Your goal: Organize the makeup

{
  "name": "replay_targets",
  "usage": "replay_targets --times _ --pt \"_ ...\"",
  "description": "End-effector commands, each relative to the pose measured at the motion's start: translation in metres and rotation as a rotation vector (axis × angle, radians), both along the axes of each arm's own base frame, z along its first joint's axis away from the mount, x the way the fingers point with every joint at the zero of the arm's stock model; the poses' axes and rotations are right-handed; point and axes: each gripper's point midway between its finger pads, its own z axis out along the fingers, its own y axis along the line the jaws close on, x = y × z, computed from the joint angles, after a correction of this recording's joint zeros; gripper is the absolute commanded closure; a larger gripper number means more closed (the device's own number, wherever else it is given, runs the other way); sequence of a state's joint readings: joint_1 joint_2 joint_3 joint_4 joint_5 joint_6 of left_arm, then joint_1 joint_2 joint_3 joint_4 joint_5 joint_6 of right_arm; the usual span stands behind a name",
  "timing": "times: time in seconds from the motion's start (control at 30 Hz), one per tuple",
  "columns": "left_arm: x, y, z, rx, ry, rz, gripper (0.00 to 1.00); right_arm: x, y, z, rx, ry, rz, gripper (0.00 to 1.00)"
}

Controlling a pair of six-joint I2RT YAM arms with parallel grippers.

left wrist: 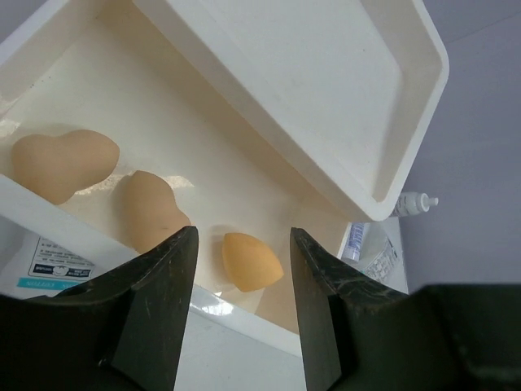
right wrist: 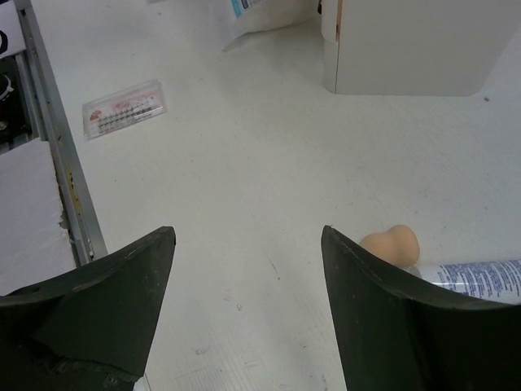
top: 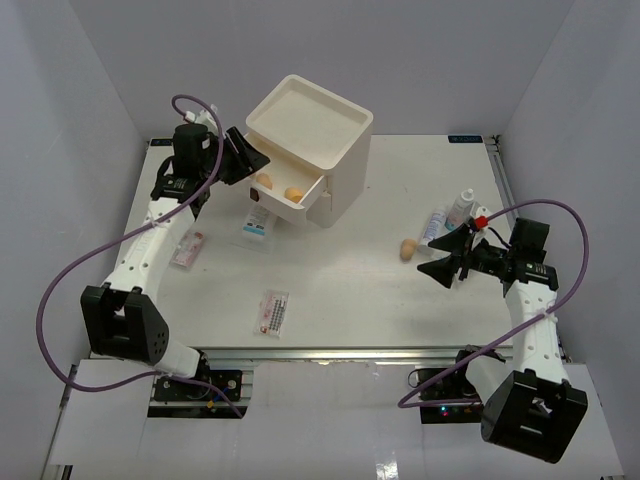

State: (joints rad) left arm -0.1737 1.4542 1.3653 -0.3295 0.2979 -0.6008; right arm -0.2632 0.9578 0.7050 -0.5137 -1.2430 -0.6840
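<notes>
Three tan sponges lie in the open drawer (left wrist: 49,216) of the cream box (top: 345,150), upper centre of the overhead view: a left sponge (left wrist: 61,163), a middle sponge (left wrist: 151,208) and a right sponge (left wrist: 251,261). My left hand (left wrist: 242,235) hangs just above the drawer with its fingers spread and nothing between them. The fourth sponge (top: 408,249) sits on the table (top: 350,290) at centre right, touching the white-blue tube (top: 436,226), with the small white bottle (top: 462,207) just beyond. My right hand (top: 438,256) is beside them, fingers spread wide and empty. A blue sachet (top: 257,222) lies below the drawer, a pink sachet (top: 187,249) at left, and a red-print sachet (top: 272,312) lower centre.
</notes>
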Motion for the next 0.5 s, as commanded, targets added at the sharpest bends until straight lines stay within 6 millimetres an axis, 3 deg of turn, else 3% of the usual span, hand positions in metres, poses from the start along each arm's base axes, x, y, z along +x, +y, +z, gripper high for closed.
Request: replay_targets --times 0.0,0.13,0.23,0.3,0.33,0.47 --pt "-0.048 0.016 0.051 0.066 -0.216 -0.027 0.4 0.02 -0.003 -0.018 -0.114 0.072 -0.055 0.22" --pt "-0.09 0.026 0.042 0.123 -0.3 -0.04 0.39 0.044 0.0 -0.04 -0.272 0.171 -0.187 0.21" --pt "-0.128 0.04 0.036 0.155 -0.378 -0.007 0.36 0.066 0.008 -0.044 -0.347 0.22 -0.292 0.16" --pt "-0.137 0.044 0.014 0.174 -0.365 -0.003 0.35 0.075 0.008 -0.058 -0.375 0.31 -0.354 0.15" --pt "-0.145 0.049 0.015 0.187 -0.392 0.016 0.34 0.081 0.008 -0.058 -0.382 0.328 -0.375 0.14" --pt "-0.152 0.057 -0.011 0.213 -0.372 0.046 0.33 0.101 0.0 -0.076 -0.45 0.408 -0.487 0.15"
